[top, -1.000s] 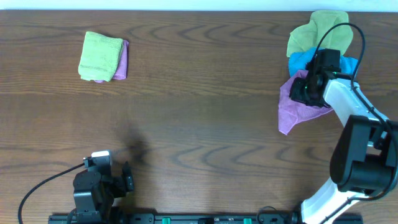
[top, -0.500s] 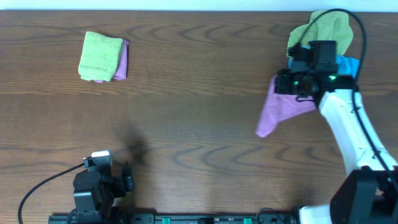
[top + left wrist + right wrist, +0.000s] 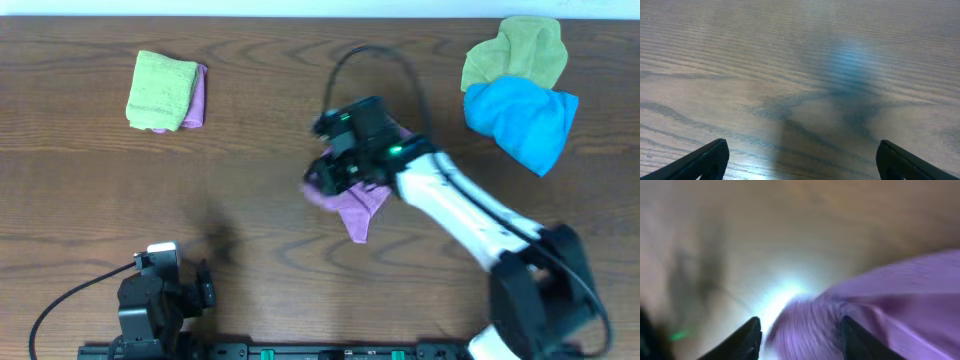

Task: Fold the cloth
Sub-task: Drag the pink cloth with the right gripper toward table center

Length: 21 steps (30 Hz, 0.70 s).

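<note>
A purple cloth [image 3: 357,204] hangs crumpled from my right gripper [image 3: 335,172] over the middle of the table, its tail pointing toward the front. In the right wrist view the picture is blurred; the purple cloth [image 3: 890,295] fills the space between the two fingers of the right gripper [image 3: 802,336], which is half open and opening. My left gripper [image 3: 205,287] rests at the front left, far from the cloth. In the left wrist view the left gripper [image 3: 800,161] is open and empty over bare wood.
A folded green cloth on a folded purple one [image 3: 162,90] lies at the back left. A crumpled blue cloth [image 3: 522,115] and a crumpled green cloth [image 3: 515,50] lie at the back right. The right arm's cable arcs above the table middle.
My right gripper has pulled the purple cloth off the pile at the back right and swept it left to the table's middle. The left arm has not moved.
</note>
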{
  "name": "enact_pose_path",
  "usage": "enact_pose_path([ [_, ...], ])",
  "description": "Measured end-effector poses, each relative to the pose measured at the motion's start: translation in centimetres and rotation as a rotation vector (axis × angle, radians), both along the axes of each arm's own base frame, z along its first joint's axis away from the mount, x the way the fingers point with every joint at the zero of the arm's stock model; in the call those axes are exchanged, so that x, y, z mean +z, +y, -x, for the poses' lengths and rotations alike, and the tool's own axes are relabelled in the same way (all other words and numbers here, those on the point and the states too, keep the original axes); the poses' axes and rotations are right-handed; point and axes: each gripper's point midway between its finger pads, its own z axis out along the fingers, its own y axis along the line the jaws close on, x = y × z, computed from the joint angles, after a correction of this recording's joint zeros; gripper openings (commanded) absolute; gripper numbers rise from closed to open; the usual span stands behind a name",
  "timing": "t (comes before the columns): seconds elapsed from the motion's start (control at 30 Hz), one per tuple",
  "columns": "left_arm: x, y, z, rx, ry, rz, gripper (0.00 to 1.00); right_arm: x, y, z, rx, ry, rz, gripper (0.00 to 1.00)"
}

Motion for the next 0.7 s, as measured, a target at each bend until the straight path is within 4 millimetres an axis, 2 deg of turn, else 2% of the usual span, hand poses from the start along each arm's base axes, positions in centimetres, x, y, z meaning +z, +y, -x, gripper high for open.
enact_pose_path([
  [0.1, 0.0, 0.0, 0.0, 0.000, 0.000, 0.000, 0.95, -1.4, 3.6, 3.1, 0.120, 0.033, -0.021, 0.60],
  [0.17, 0.0, 0.0, 0.0, 0.000, 0.000, 0.000, 0.95, -1.1, 4.0, 3.0, 0.117, 0.009, -0.018, 0.61],
  [0.2, 0.0, 0.0, 0.0, 0.000, 0.000, 0.000, 0.95, -1.1, 3.6, 2.3, 0.086, -0.009, 0.002, 0.61],
  [0.3, 0.0, 0.0, 0.0, 0.000, 0.000, 0.000, 0.95, -1.3, 1.7, 0.2, -0.019, -0.037, 0.053, 0.62],
  [0.47, 0.0, 0.0, 0.0, 0.000, 0.000, 0.000, 0.95, -1.5, -3.3, -4.2, -0.274, -0.004, 0.077, 0.63],
  [0.6, 0.0, 0.0, 0.0, 0.000, 0.000, 0.000, 0.95, -2.0, -7.5, -6.1, -0.430, 0.048, 0.099, 0.64],
  [0.7, 0.0, 0.0, 0.0, 0.000, 0.000, 0.000, 0.95, -2.8, -10.0, -6.0, -0.499, 0.091, 0.157, 0.64],
])
